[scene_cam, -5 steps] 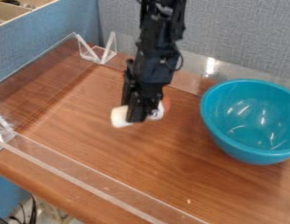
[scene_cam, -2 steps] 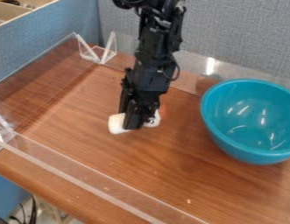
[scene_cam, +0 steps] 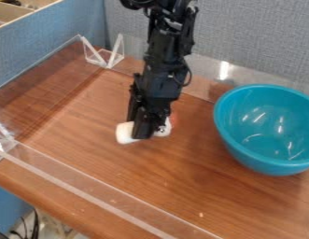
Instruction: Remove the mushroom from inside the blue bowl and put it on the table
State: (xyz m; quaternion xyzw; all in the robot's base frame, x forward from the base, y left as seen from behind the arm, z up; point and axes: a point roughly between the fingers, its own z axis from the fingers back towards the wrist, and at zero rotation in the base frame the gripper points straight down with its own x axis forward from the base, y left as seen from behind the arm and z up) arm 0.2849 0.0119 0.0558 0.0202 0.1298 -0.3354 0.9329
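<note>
Left of the blue bowl (scene_cam: 266,131), a small mushroom (scene_cam: 125,133) sits low over the middle of the wood-grain table (scene_cam: 88,159), its pale stem pointing toward the left edge, having dropped slightly in the past second and then come to a halt. Beside it, the black gripper (scene_cam: 147,129) pinches the toy between its fingers, which partly hide the reddish cap. The mushroom is out of the bowl, which stands at the right, near the far edge; the task appears nearly done, with letting go the likely next step. Whether the toy touches the wood cannot be told. Counted left to right: one mushroom, one gripper, one bowl, all on or above one table.
</note>
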